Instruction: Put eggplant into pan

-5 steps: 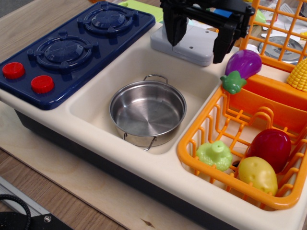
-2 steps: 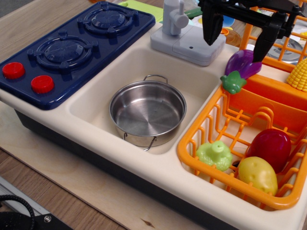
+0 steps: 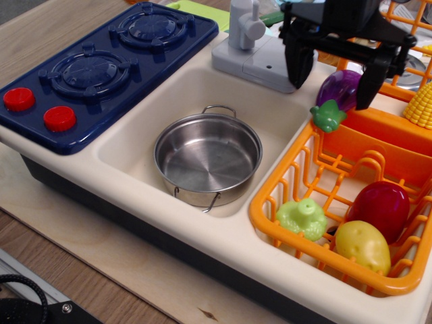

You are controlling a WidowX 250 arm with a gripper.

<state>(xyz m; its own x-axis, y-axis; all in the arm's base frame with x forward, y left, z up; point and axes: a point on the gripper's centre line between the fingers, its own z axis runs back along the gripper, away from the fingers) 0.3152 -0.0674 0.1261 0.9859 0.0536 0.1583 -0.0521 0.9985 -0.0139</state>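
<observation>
The purple eggplant (image 3: 337,91) with its green cap (image 3: 327,116) rests on the top left corner of the orange dish rack (image 3: 270,216). My black gripper (image 3: 333,86) is open and lowered over it, one finger on each side of the eggplant; the jaws are not closed on it. The round steel pan (image 3: 208,158) with wire loop handles stands empty in the cream sink basin (image 3: 128,145), to the lower left of the gripper.
A blue two-burner stove (image 3: 101,67) with red knobs is at the left. A grey faucet (image 3: 253,40) stands behind the sink. The rack holds a dark red toy (image 3: 381,206), a yellow potato (image 3: 362,244) and a pale green toy (image 3: 302,217); the corn (image 3: 422,104) lies on the ledge behind it.
My gripper has moved right from over the faucet to over the eggplant and come down, so its open fingers now straddle it. The eggplant and pan have not moved.
</observation>
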